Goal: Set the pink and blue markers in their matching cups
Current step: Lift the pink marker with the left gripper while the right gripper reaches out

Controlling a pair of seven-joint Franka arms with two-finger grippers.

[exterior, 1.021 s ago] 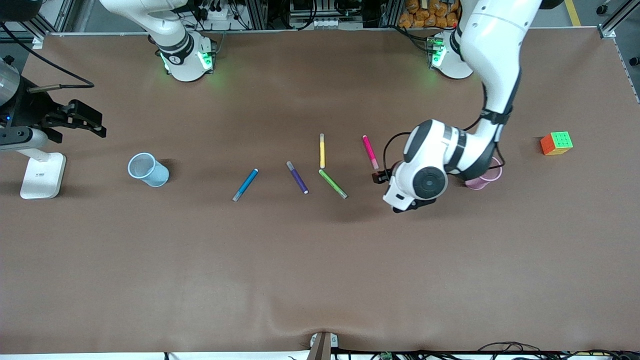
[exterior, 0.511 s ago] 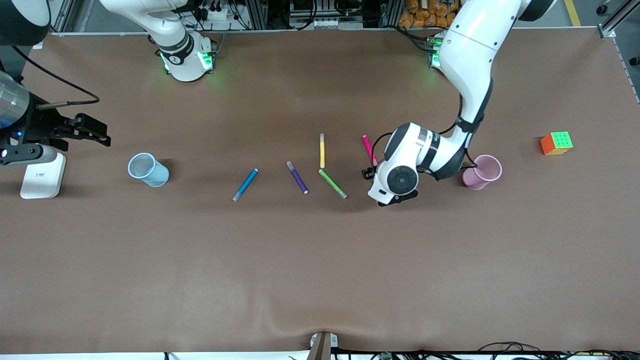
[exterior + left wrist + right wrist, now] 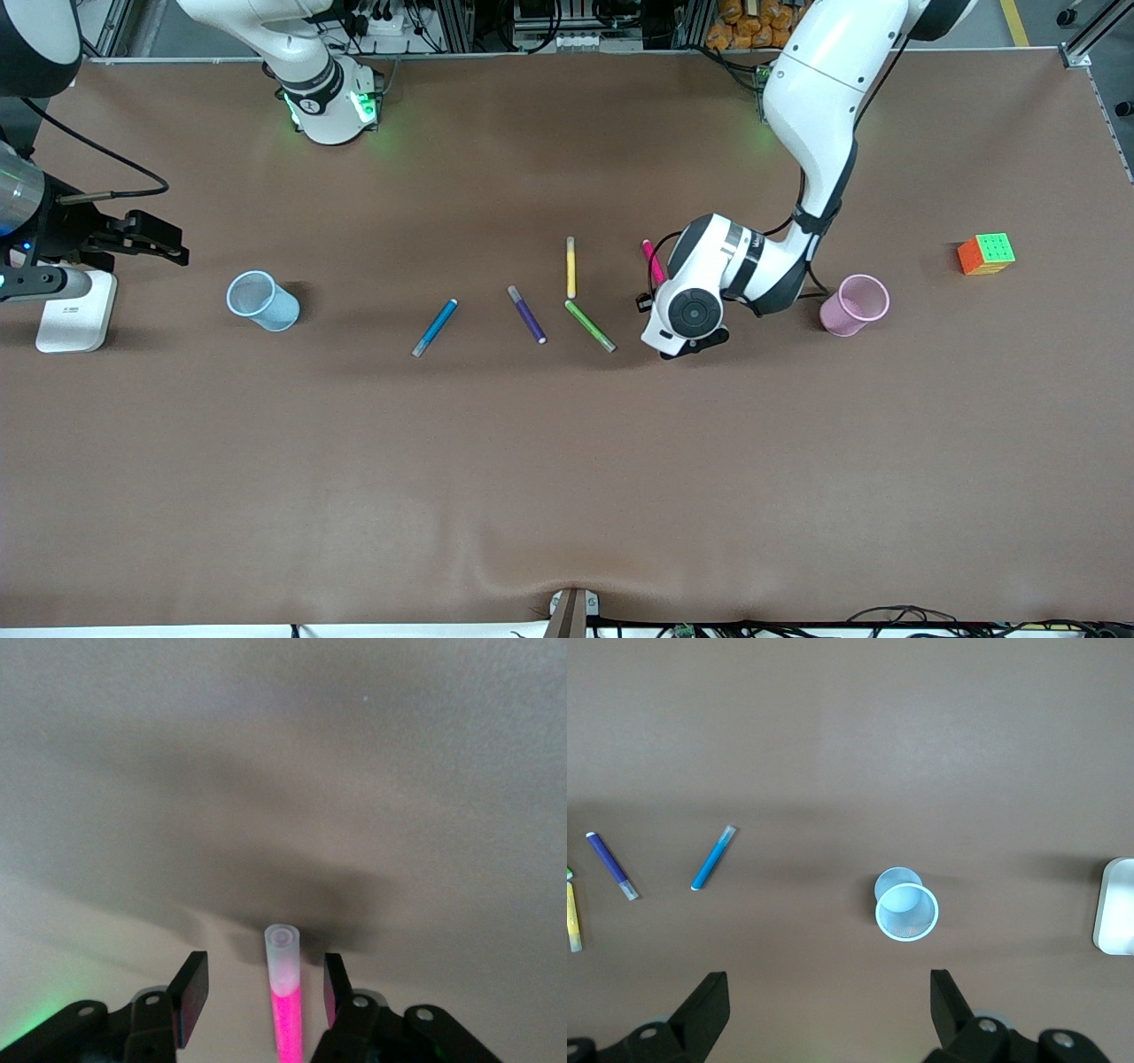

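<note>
The pink marker [image 3: 652, 256] lies on the table between the yellow marker and the pink cup [image 3: 854, 304]; the left arm's hand covers its end nearer the front camera. In the left wrist view my left gripper [image 3: 263, 981] is open, low over the table, one finger on each side of the pink marker [image 3: 287, 1014] with a gap on both. The blue marker [image 3: 435, 327] lies flat, between the blue cup [image 3: 262, 300] and the purple marker. My right gripper [image 3: 166, 239] hangs open and empty at the right arm's end of the table, beside the blue cup [image 3: 905, 906].
A purple marker [image 3: 526, 314], a yellow marker [image 3: 570, 267] and a green marker [image 3: 590, 325] lie between the blue and pink markers. A coloured cube [image 3: 986, 253] sits at the left arm's end. A white stand [image 3: 75, 310] is under the right arm.
The left arm has swung from over the pink cup to the pink marker, uncovering the cup, and its fingers have narrowed around the marker. The right gripper has shifted only slightly.
</note>
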